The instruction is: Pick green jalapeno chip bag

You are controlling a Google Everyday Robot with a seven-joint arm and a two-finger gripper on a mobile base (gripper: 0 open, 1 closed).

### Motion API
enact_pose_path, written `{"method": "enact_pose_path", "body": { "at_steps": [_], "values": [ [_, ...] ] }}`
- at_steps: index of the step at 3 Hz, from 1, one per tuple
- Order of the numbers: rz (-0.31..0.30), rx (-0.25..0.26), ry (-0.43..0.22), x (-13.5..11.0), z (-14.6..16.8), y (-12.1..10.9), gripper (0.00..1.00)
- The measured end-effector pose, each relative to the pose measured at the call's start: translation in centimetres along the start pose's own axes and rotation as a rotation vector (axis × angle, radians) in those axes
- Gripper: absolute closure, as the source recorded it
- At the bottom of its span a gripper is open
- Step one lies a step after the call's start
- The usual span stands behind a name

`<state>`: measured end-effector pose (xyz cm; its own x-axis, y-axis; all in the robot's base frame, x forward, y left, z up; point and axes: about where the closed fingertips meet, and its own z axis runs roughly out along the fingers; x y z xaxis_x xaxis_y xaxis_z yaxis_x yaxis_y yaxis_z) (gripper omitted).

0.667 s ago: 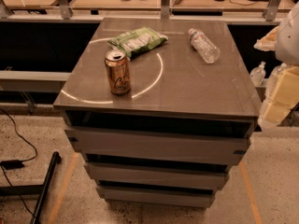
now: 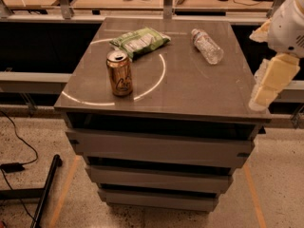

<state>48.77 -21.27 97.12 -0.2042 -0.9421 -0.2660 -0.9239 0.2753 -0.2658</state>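
The green jalapeno chip bag (image 2: 141,41) lies flat on the far left part of the grey table top (image 2: 199,87), light green and white with darker edges. It sits just behind a bronze soda can (image 2: 119,73). My gripper (image 2: 259,101), cream-coloured under a white arm, hangs at the table's right front corner, far to the right of the bag. It holds nothing that I can see.
A clear plastic water bottle (image 2: 207,45) lies on its side at the far right of the top. A white circle (image 2: 159,80) is marked on the table around the can. Drawer fronts (image 2: 161,148) are below. Cables and a black pole (image 2: 45,191) lie on the floor at left.
My gripper has moved a little to the left, closer to the table's right front corner. The bag, can and bottle have not moved.
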Motion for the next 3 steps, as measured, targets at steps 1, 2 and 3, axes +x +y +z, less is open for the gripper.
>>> {"method": "enact_pose_path", "body": {
  "at_steps": [1,2,3],
  "values": [
    [-0.071,0.037,-0.073,-4.0,2.5,-5.9,0.00],
    [-0.119,0.068,-0.125,-6.8,4.3,-9.5,0.00],
    [-0.145,0.111,-0.185,-10.2,6.0,-12.6,0.00]
  ]
}}
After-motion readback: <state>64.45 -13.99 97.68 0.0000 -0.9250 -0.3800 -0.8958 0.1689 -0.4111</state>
